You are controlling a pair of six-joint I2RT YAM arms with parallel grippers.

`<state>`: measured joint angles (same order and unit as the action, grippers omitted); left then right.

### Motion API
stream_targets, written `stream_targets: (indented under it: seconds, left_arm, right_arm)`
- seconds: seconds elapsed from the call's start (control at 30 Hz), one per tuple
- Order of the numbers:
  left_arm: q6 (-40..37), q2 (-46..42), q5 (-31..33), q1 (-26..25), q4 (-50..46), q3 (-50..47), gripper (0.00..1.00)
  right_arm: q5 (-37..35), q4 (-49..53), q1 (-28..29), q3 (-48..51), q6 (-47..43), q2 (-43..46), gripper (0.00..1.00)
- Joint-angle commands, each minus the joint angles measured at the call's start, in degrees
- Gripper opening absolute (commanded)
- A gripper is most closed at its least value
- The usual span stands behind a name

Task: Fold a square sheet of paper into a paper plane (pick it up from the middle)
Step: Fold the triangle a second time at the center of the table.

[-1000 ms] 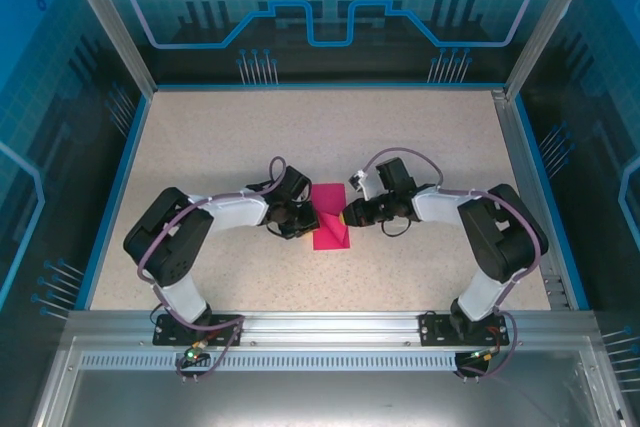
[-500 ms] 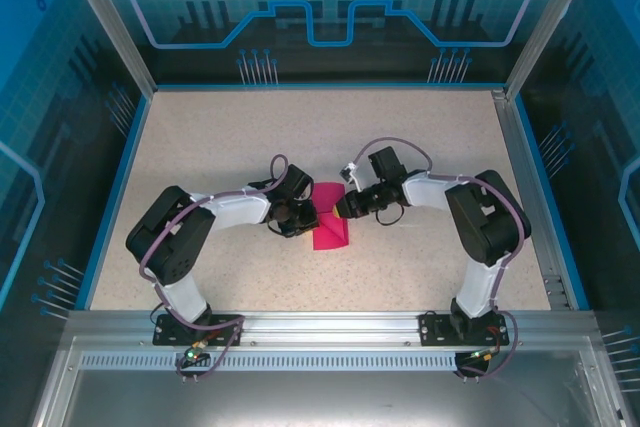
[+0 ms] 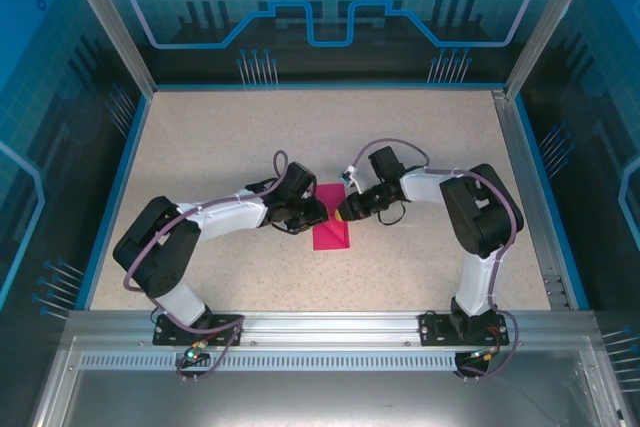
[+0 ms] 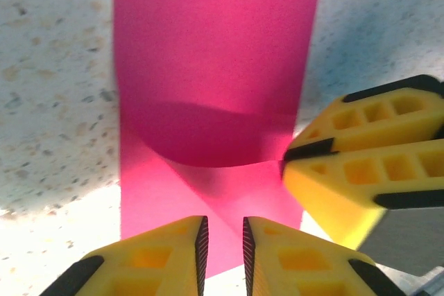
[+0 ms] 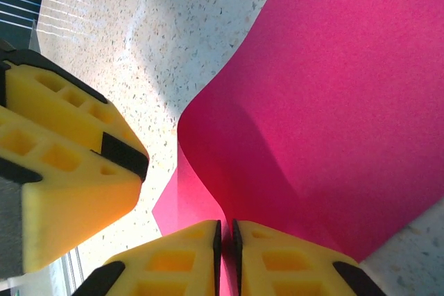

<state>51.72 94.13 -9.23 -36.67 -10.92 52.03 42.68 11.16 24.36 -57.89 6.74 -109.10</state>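
The magenta sheet of paper [image 3: 330,234] lies part-folded on the speckled table [image 3: 420,147], mid-table between the two grippers. One flap [image 4: 222,116] curls up off the flat layer [image 4: 159,199]. My right gripper [image 5: 225,225] is shut on that flap's edge, the paper [image 5: 333,102] running into its narrow jaw gap. From the left wrist view the right gripper [image 4: 286,159] pinches the flap's right corner. My left gripper [image 4: 222,223] hovers over the paper's left edge, slightly open with nothing between its pads. From above, left gripper [image 3: 318,215] and right gripper [image 3: 344,213] nearly meet.
Blue rails [image 3: 118,187] and a metal frame [image 3: 530,187] border the table. A metal ledge [image 3: 320,325] with both arm bases runs along the near edge. In the right wrist view the left gripper [image 5: 128,157] sits close to the paper's left corner.
The left jaws have parted a little. The left arm has stretched rightward and the right forearm has swung in toward the paper, still pinching the flap.
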Motion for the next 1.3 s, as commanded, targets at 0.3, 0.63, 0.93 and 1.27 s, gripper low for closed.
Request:
stream_targets:
  seconds: [0.3, 0.63, 0.93, 1.27]
  left_arm:
    - [5.2, 4.9, -1.4, -0.4, 8.0, 0.5, 0.23]
    - [5.6, 5.4, -0.3, -0.4, 7.2, 0.8, 0.23]
    - [5.3, 5.2, -0.4, -0.4, 7.2, 0.6, 0.23]
    - [3.8, 2.3, -0.2, -0.4, 6.5, 0.1, 0.3]
  right_arm:
    - [3.9, 0.3, -1.7, 0.6, 0.0, 0.7, 0.23]
    - [5.2, -4.2, -1.7, 6.2, 3.6, 5.4, 0.39]
    - [2.6, -5.5, -1.7, 6.5, 4.9, 4.3, 0.2]
    - [0.9, -2.0, -2.5, 3.7, 2.3, 0.8, 0.11]
